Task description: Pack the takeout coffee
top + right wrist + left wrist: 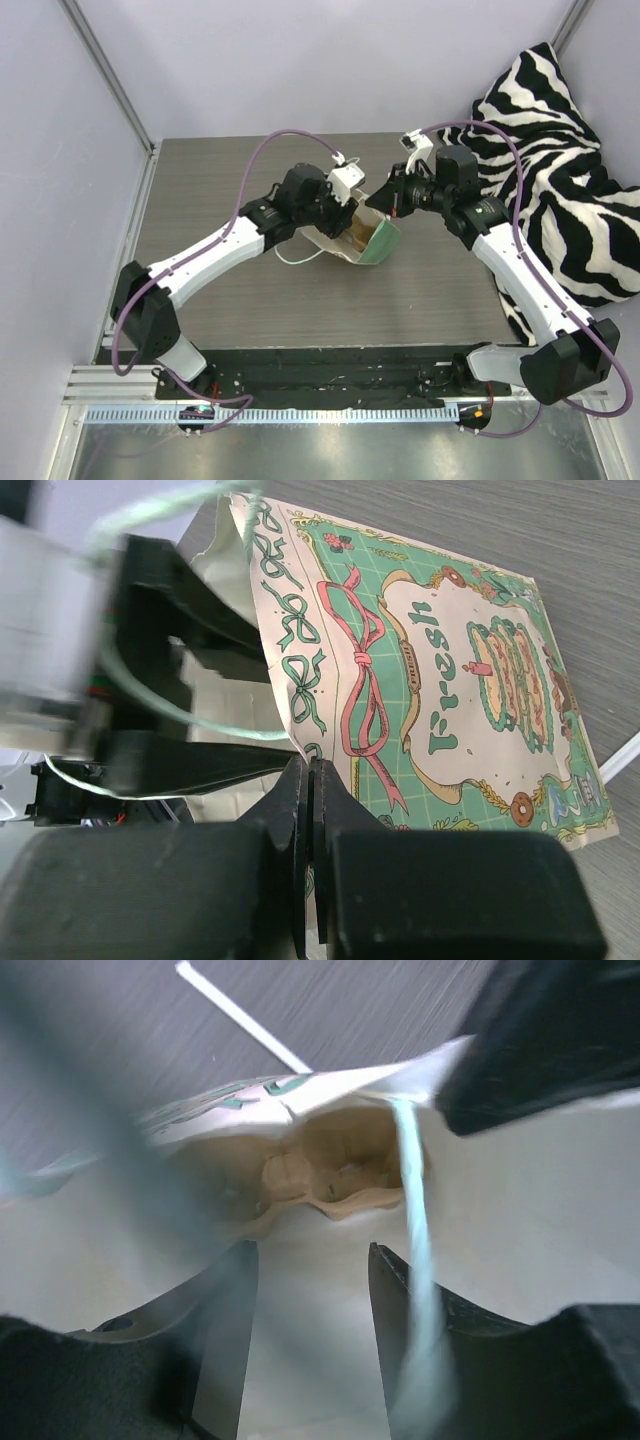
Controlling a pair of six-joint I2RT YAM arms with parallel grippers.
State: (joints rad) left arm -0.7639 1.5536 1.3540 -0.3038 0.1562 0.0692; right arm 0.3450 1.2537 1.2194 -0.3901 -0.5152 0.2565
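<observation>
Top view: mint-green paper bag [378, 243] on its side; left gripper [348, 205] at its mouth, right gripper [388, 200] at its rim.
Left wrist: fingers apart, holding nothing; tan shape [330, 1175] deep inside, an empty cup tray.
Right wrist: fingers pinched shut on the bag's edge.
Status: packing not near done; left arm not yet out of the bag.

- A paper bag [372, 243] lies tipped over in the middle of the dark wood-grain bench [300, 310], with its mint-green face to the right.
- The left claw [350, 205] is at the bag's mouth from the left.
- The right claw [388, 197] meets the bag's upper edge from the right.
- A white string handle [297, 259] trails on the bench, left of the bag.
- A zebra-striped cushion [560, 170] slumps at the far right.
</observation>
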